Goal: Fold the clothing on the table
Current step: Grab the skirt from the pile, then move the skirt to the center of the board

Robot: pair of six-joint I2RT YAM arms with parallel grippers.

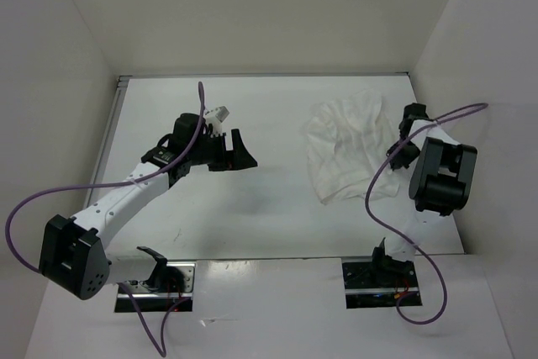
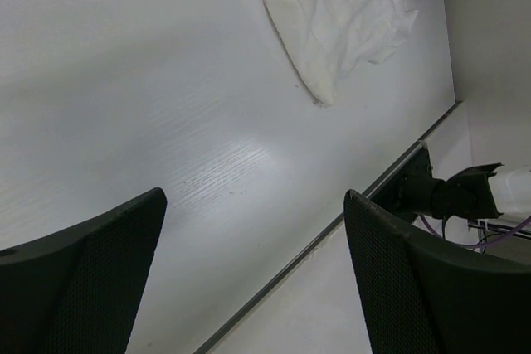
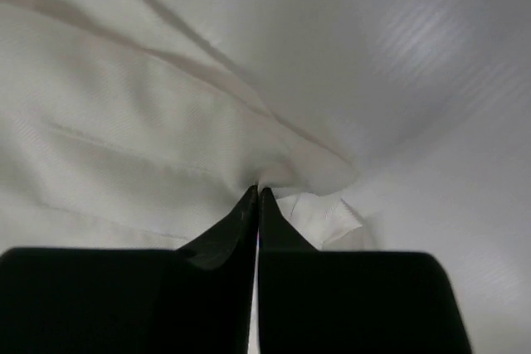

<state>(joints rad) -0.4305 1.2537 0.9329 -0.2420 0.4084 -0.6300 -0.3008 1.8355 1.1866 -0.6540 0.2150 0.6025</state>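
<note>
Pinching the clothing (image 1: 349, 149) at its right edge, right pincer (image 3: 257, 194) clamped; left pincer (image 2: 253, 198) apart, well away over table (image 1: 277, 208).

Bright, even light from above leaves a soft glare patch on the flat white rectangular bench (image 2: 241, 155), with only faint shadows.

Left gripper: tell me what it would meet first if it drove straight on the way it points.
Most likely the bare table, which fills the gap ahead of the open left gripper. The clothing lies farther on; depth is hard to judge.
</note>
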